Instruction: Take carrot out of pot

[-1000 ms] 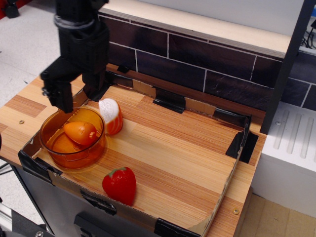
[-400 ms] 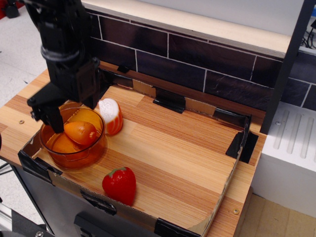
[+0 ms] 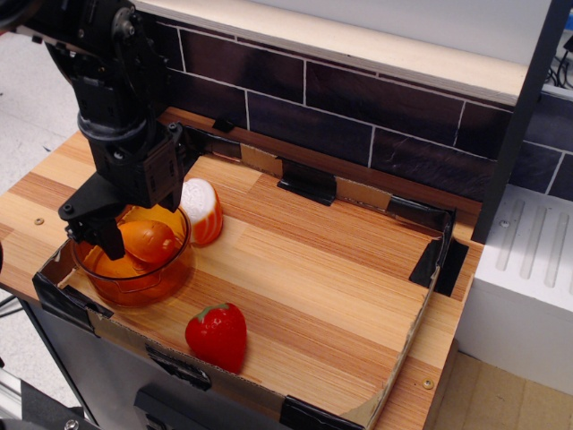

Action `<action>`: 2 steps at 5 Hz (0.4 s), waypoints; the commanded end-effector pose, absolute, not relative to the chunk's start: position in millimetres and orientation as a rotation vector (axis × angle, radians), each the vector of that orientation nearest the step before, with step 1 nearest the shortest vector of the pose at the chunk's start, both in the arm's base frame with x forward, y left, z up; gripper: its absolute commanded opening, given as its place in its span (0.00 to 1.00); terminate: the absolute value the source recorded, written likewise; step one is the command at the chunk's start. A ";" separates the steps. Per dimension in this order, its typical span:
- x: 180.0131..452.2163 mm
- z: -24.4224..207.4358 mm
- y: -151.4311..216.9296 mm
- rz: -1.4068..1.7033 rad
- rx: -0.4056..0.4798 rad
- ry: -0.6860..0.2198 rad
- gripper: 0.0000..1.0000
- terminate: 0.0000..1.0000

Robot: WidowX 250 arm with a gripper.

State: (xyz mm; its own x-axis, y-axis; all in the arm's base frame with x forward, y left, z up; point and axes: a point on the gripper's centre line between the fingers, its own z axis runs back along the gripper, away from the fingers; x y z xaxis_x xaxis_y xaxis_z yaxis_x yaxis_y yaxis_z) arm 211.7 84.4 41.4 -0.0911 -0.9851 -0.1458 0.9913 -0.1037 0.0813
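Observation:
The carrot (image 3: 149,240) is a glossy orange toy lying inside the pot (image 3: 148,285), a clear amber bowl at the tray's front left corner. My black gripper (image 3: 137,224) reaches down into the pot from above. Its jaws are apart, with one finger (image 3: 103,235) at the carrot's left and the other behind the carrot at its right. I cannot tell whether the fingers touch the carrot. The carrot rests in the pot, partly hidden by the gripper.
A white and orange-red striped toy (image 3: 203,210) stands just right of the pot, close to the gripper. A red strawberry-like toy (image 3: 218,334) lies near the front edge. The wooden tray (image 3: 340,278) has low taped cardboard walls, with a dark tiled wall behind.
The gripper has come down from above the pot's back rim into the pot and now straddles the carrot. The carrot and the other toys have not moved.

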 end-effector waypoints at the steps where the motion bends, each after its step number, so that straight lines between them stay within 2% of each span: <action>1: 219.0 26.8 87.7 -1.670 0.182 0.101 1.00 0.00; 2: 218.0 18.3 87.5 -1.671 0.171 0.129 1.00 0.00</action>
